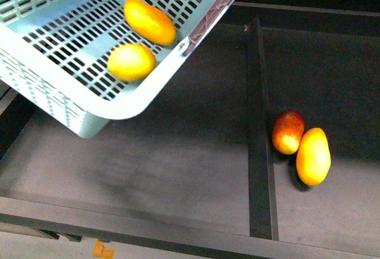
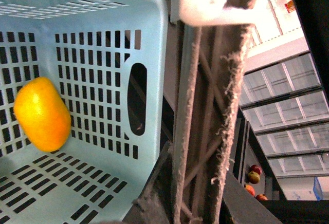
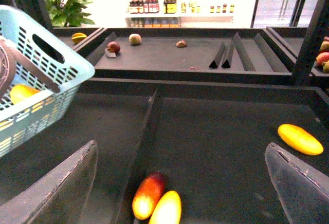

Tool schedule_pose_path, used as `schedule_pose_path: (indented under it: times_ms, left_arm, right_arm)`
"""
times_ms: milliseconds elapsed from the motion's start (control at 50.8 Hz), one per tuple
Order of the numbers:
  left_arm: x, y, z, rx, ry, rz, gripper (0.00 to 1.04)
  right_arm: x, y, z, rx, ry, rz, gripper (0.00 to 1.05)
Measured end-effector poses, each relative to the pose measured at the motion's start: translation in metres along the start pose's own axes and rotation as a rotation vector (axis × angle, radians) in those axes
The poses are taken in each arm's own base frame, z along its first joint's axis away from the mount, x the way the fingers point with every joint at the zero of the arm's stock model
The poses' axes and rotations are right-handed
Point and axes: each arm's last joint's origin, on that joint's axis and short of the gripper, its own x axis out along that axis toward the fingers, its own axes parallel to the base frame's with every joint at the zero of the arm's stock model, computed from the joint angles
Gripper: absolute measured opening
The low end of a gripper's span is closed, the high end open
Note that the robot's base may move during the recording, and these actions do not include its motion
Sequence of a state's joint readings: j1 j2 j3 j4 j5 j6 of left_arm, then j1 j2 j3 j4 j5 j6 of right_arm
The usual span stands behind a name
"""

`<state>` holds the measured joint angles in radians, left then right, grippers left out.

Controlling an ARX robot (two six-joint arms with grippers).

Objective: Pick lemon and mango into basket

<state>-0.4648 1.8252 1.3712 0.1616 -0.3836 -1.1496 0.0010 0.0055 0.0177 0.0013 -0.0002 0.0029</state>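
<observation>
My right fingers (image 3: 180, 183) are hanging spread apart, grasping nothing, above a red-blushed mango (image 1: 288, 131) and a yellow mango (image 1: 313, 155) lying touching beside the divider (image 1: 259, 134). Farther off, the basket (image 1: 89, 122) is tilting above the shelf, carrying the lemon (image 1: 131, 62) and the mango (image 1: 149, 21). My left fingers are closed around the basket's handle.

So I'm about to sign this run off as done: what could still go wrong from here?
The basket is held tilted in the air, so the lemon and mango lying loose on its slotted floor could roll if it is tipped or jolted.

Another yellow mango and a red-blushed mango lie together in the shelf's right compartment; the open right gripper is over them and could wrongly pick another.
</observation>
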Motion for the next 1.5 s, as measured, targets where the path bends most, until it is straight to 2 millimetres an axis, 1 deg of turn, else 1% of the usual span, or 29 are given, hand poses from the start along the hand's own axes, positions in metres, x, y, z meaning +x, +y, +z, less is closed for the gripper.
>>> schedule_pose_path:
  times_ms: [79,138,158,217,256,374,512,532,630,866,1103,1122,1181,1201,1280,1299,1339,1437,1496]
  left_arm:
    - [0.013,0.013,0.0,-0.055,0.006,0.035,0.07]
    - [0.026,0.024,0.0,-0.097,0.018,0.076,0.07]
    - [0.033,0.028,0.0,-0.129,0.022,0.091,0.07]
    - [0.046,0.035,0.002,-0.168,0.024,0.114,0.07]
    - [0.061,0.042,0.006,-0.218,0.015,0.143,0.07]
    - [0.099,0.06,0.019,-0.279,-0.027,0.213,0.07]
    - [0.125,0.072,0.024,-0.323,-0.011,0.248,0.07]
    - [0.127,0.072,0.024,-0.328,-0.008,0.248,0.07]
    - [0.142,0.079,0.02,-0.371,0.045,0.258,0.07]
    - [0.147,0.087,0.012,-0.427,0.128,0.265,0.07]
    - [0.15,0.095,0.021,-0.445,0.138,0.251,0.07]
    - [0.15,0.096,0.021,-0.445,0.137,0.247,0.08]
    - [0.15,0.098,0.022,-0.441,0.13,0.242,0.19]
    - [0.151,0.099,0.022,-0.441,0.128,0.241,0.2]
    - [0.15,0.102,0.025,-0.434,0.115,0.244,0.34]
    - [0.149,0.103,0.026,-0.432,0.113,0.246,0.4]
    - [0.146,0.102,0.031,-0.43,0.103,0.24,0.5]
    - [0.137,0.096,0.04,-0.429,0.082,0.227,0.66]
    - [0.125,0.092,0.047,-0.428,0.063,0.222,0.82]
  right_arm:
    - [0.0,0.0,0.0,0.0,0.0,0.0,0.96]
    - [0.0,0.0,0.0,0.0,0.0,-0.001,0.96]
    - [0.0,0.0,0.0,0.0,0.0,-0.001,0.96]
    - [0.0,0.0,0.0,0.0,0.0,0.0,0.96]
    - [0.0,0.0,0.0,0.0,0.0,0.0,0.96]
    - [0.0,0.0,0.0,0.0,0.0,-0.001,0.96]
    - [0.0,0.0,0.0,0.0,0.0,0.0,0.96]
    - [0.0,0.0,0.0,0.0,0.0,0.0,0.96]
    - [0.0,0.0,0.0,0.0,0.0,0.0,0.96]
    - [0.0,0.0,0.0,0.0,0.0,0.0,0.96]
    - [0.0,0.0,0.0,0.0,0.0,0.0,0.96]
    - [0.0,0.0,0.0,0.0,0.0,0.0,0.96]
    - [0.0,0.0,0.0,0.0,0.0,0.0,0.96]
    - [0.0,0.0,0.0,0.0,0.0,0.0,0.96]
    - [0.0,0.0,0.0,0.0,0.0,0.0,0.96]
    - [0.0,0.0,0.0,0.0,0.0,0.0,0.96]
    - [0.0,0.0,0.0,0.0,0.0,0.0,0.96]
    - [0.0,0.0,0.0,0.0,0.0,0.0,0.96]
    - [0.0,0.0,0.0,0.0,0.0,0.0,0.96]
